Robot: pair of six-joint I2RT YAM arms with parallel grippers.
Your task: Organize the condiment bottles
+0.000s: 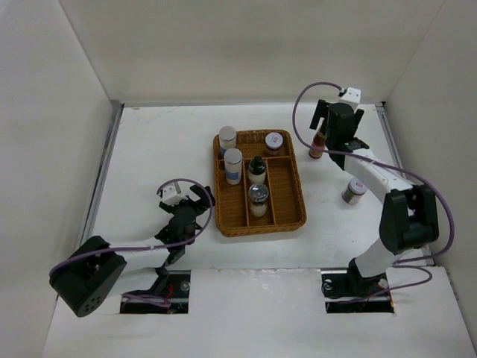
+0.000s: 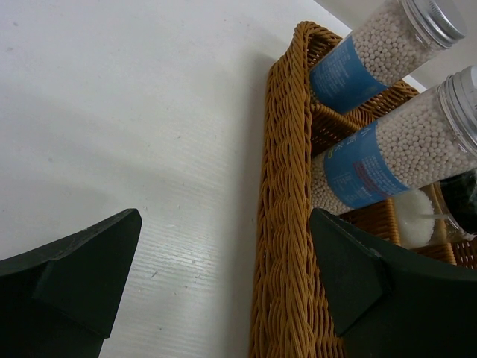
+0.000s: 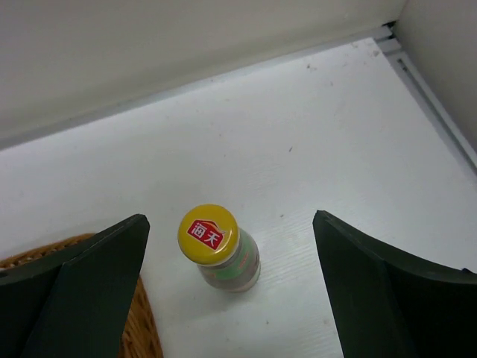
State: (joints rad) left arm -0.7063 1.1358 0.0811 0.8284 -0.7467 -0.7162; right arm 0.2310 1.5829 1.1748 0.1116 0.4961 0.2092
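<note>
The brown wicker tray (image 1: 297, 195) holds two white blue-labelled bottles (image 1: 227, 139) (image 1: 233, 165), a red-white-lidded jar (image 1: 274, 142), a black-capped bottle (image 1: 257, 169) and a grey-lidded shaker (image 1: 258, 200). A slim yellow-capped bottle (image 3: 209, 236) stands upright on the table right of the tray (image 3: 141, 335), below my open right gripper (image 3: 231, 250), apart from both fingers. Seen from above, that bottle (image 1: 317, 144) is partly covered by the right gripper (image 1: 324, 133). My left gripper (image 2: 223, 253) is open, just outside the tray's left rim (image 2: 287, 224), beside the two blue-labelled bottles (image 2: 358, 63) (image 2: 380, 160).
Another grey-lidded shaker (image 1: 354, 190) stands on the table right of the tray, close to the right arm's forearm (image 1: 373, 171). White walls close the table at the back and both sides. The left gripper (image 1: 195, 206) sits low at the tray's near-left side.
</note>
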